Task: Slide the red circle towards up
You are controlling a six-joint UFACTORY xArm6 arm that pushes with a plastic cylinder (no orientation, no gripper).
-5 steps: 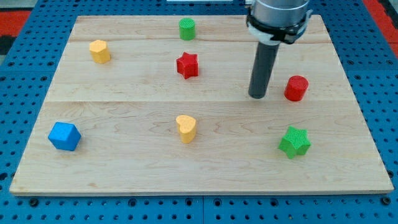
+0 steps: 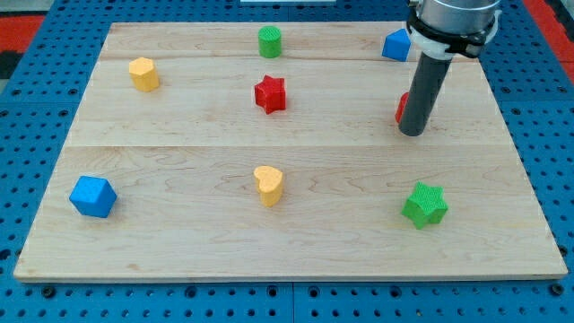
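Note:
The red circle (image 2: 403, 109) sits at the board's right, mostly hidden behind my rod; only a sliver shows at the rod's left edge. My tip (image 2: 412, 132) rests on the board just below the red circle, touching or nearly touching it. A blue block (image 2: 395, 45) lies above, near the top edge. A red star (image 2: 270, 93) sits left of centre.
A green cylinder (image 2: 270, 41) is at the top middle, a yellow block (image 2: 143, 74) at upper left, a blue block (image 2: 93, 196) at lower left, a yellow heart (image 2: 268, 185) at lower middle, and a green star (image 2: 425, 204) at lower right.
My tip moved to the right, from left of the red circle to just below it. The red circle now stands farther up and left, behind the rod. The blue block at the top came into sight.

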